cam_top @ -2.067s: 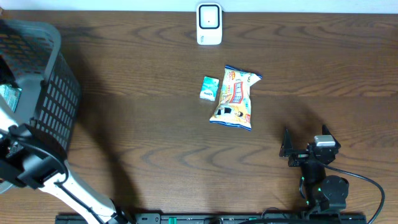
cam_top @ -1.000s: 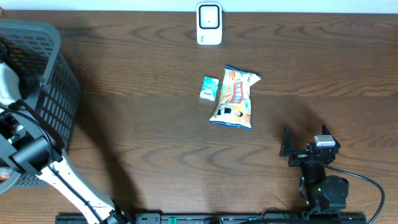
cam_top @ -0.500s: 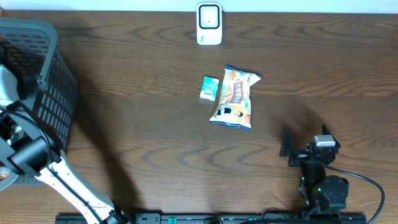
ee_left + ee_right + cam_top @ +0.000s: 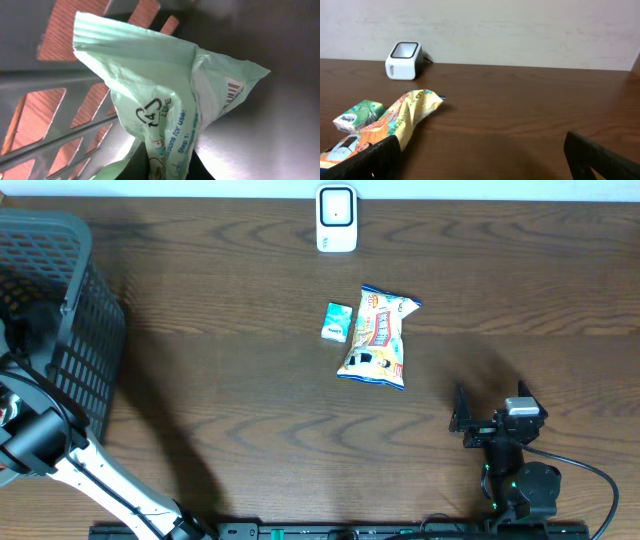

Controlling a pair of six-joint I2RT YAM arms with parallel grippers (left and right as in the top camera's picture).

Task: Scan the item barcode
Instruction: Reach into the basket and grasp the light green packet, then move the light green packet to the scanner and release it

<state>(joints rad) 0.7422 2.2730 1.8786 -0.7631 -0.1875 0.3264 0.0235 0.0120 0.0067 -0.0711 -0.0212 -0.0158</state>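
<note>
left gripper (image 4: 167, 169): inside the basket (image 4: 75, 330), fingers clamped on the lower end of the green plastic packet (image 4: 160, 95)
green plastic packet: crumpled, standing up from the fingers in the left wrist view; recycling mark and "Step 1" print face the camera
barcode (image 4: 233, 92): on the packet's right edge, upper part, tilted, only partly visible
basket: dark slatted plastic, far left of the table (image 4: 220, 390); wood shows through the slats (image 4: 55, 150)
left arm (image 4: 45, 442): reaches over the basket's near rim; gripper itself not visible from overhead
right gripper (image 4: 481, 145): fingers wide apart, nothing between them, well above the table at near right
scanner (image 4: 337, 219): white, upright, back-centre edge, well apart from the basket
snack bag (image 4: 377, 337): flat, mid-table
small green box (image 4: 337, 322): just left of the snack bag, about touching
</note>
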